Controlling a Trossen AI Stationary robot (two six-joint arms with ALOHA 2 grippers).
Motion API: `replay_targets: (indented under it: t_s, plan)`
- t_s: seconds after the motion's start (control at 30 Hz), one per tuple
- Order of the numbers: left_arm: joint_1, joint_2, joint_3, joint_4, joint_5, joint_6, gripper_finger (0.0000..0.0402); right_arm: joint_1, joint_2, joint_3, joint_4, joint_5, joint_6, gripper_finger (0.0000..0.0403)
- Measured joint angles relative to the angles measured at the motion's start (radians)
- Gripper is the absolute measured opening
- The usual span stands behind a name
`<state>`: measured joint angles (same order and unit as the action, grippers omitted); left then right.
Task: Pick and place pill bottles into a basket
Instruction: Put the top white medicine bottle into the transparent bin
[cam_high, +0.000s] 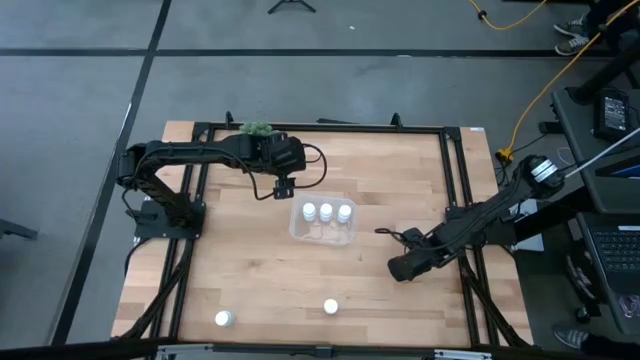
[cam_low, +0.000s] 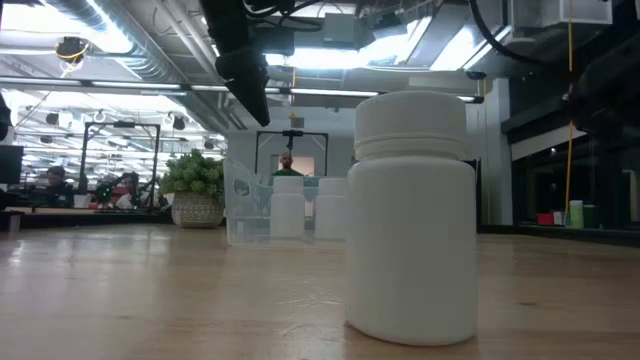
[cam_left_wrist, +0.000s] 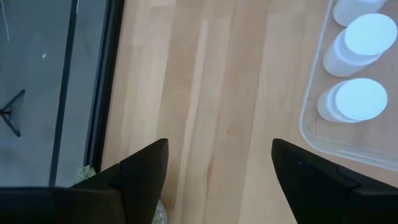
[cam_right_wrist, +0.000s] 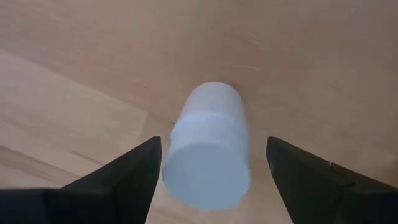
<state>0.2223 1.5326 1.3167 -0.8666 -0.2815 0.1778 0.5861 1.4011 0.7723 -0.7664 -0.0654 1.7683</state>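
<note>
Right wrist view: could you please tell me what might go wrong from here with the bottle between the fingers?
1. The right gripper is open around a pill bottle that stands closer to one finger, so closing may tip it.
2. The left gripper hovers open beside the basket; the arms might crowd there.
3. Three bottles already line one side of the basket, leaving less room.

A: Specify colours at centre.
B: Basket (cam_high: 297, 232): clear, colourless. Pill bottles (cam_high: 326, 212) inside: white, plain caps.

A: At 6 o'clock?
B: Two white bottles (cam_high: 224, 318) on the surface (cam_high: 250, 270), pale wood with straight grain.

A: Remaining items?
B: Plant (cam_high: 256, 128) at 11 o'clock: green. Left claw (cam_left_wrist: 217, 180) and right claw (cam_right_wrist: 211, 177): black.
</note>
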Motion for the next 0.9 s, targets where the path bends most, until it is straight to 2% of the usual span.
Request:
replay_targets:
  t_s: [0.13, 0.3, 0.33, 0.5, 0.63, 0.8, 0.9]
  plan:
    - [0.000, 0.000, 0.000, 0.001, 0.000, 0.001, 0.0281, 0.000, 0.007, 0.000, 0.009, 0.000, 0.000, 0.0257]
    - [-0.001, 0.000, 0.000, 0.001, 0.022, -0.002, 0.0281, 0.000, 0.006, 0.001, 0.043, 0.000, -0.007, 0.0168]
    - [-0.002, 0.000, 0.000, 0.001, 0.022, -0.006, 0.0281, 0.000, 0.006, 0.001, 0.054, 0.000, -0.016, 0.0162]
    - [-0.011, 0.000, 0.000, 0.002, 0.022, -0.007, 0.0281, 0.000, 0.006, 0.002, 0.099, 0.001, -0.034, 0.0162]
    - [-0.013, 0.000, 0.000, 0.003, 0.022, -0.007, 0.0281, -0.012, 0.007, 0.067, 0.075, 0.032, -0.112, 0.0162]
    - [-0.013, 0.000, 0.000, 0.003, 0.005, -0.008, 0.0281, -0.076, 0.007, 0.213, -0.042, 0.085, -0.309, 0.0162]
    - [-0.013, 0.000, 0.000, 0.003, -0.062, -0.010, 0.0281, -0.135, 0.007, 0.309, -0.103, 0.104, -0.466, 0.0162]
